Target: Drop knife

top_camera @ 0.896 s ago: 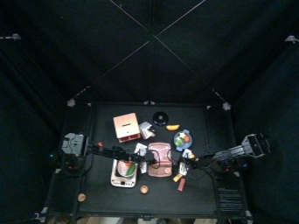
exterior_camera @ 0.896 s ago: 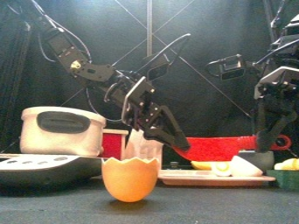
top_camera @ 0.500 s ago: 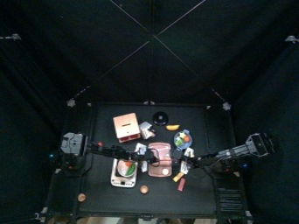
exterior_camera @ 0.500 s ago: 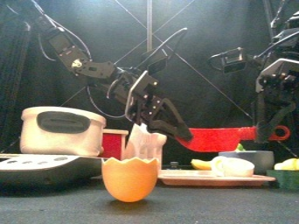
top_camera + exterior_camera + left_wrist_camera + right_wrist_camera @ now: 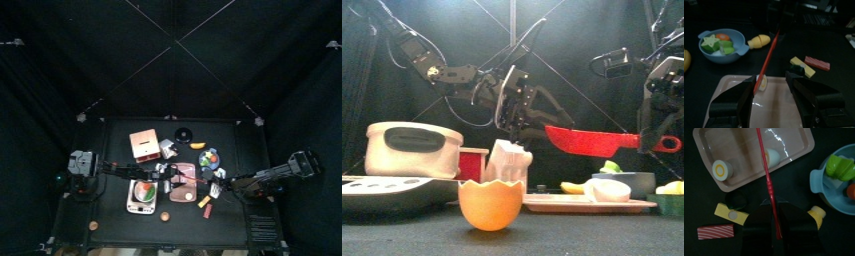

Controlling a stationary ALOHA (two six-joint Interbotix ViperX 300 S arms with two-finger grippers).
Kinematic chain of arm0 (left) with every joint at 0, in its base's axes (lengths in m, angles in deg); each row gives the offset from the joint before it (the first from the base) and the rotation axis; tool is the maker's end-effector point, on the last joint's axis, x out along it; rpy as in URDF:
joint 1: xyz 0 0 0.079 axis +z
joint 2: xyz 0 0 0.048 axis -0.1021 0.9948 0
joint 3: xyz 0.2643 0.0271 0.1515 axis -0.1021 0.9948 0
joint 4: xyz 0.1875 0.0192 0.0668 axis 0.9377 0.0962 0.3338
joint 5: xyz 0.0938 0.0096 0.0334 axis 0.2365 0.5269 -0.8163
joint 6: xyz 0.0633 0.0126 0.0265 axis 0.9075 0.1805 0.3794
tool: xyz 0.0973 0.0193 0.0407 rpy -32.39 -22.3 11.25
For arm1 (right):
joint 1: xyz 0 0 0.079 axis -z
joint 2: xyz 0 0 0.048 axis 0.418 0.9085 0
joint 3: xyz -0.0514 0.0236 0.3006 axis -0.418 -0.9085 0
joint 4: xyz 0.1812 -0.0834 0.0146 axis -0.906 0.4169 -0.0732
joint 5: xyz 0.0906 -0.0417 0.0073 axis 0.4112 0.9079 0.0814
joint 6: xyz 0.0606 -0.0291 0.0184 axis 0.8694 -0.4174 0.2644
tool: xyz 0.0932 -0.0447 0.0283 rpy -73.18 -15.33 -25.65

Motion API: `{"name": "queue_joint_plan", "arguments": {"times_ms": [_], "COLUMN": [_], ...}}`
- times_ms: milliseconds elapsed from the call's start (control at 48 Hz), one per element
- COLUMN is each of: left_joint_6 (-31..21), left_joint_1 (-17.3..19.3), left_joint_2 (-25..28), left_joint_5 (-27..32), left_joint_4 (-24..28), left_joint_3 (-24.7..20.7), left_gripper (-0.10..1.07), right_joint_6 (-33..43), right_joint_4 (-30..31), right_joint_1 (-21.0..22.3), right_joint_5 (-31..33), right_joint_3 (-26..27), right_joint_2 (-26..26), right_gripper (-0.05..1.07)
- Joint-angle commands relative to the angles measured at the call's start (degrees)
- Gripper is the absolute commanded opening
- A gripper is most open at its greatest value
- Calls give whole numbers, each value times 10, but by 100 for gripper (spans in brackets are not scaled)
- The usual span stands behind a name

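The red knife hangs nearly level in the air above the pink tray. My right gripper is shut on its handle end. In the right wrist view the knife shows edge-on as a thin red line running out from between the jaws. My left gripper is raised beside the knife's tip. In the left wrist view its jaws stand wide apart, with the knife's blade passing between them over the tray.
A blue bowl of cut fruit and a yellow piece lie beyond the tray. Two egg halves lie on the tray. Striped blocks lie beside it. An orange eggshell cup and a white cooker stand at the table's front.
My right gripper has lifted the knife higher and tilted its tip slightly up. My left gripper has risen from low over the tray and now stands open at the knife's tip.
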Motion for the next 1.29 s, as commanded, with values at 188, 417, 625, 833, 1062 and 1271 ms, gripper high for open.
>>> {"name": "queue_joint_plan", "arguments": {"times_ms": [188,417,625,833,1062,1271], "left_joint_6": [2,9,9,10,10,9], "left_joint_1": [32,42,40,39,39,40], "left_joint_2": [-51,-77,-99,-110,-121,-123], "left_joint_5": [-25,-55,-72,-93,-116,-121], "left_joint_4": [-34,-39,-38,-37,-34,-33], "left_joint_3": [20,54,87,114,128,131], "left_gripper": [85,85,85,85,85,85], "right_joint_6": [6,11,5,11,9,8], "right_joint_4": [-41,-132,-219,-250,-249,-243], "right_joint_1": [1,-22,-51,-53,-47,-32], "right_joint_5": [35,79,89,98,75,69], "right_joint_3": [-6,-13,-21,-33,-38,-33], "right_joint_2": [-58,-105,-104,-92,-69,-49], "right_gripper": [32,32,32,34,43,64]}}
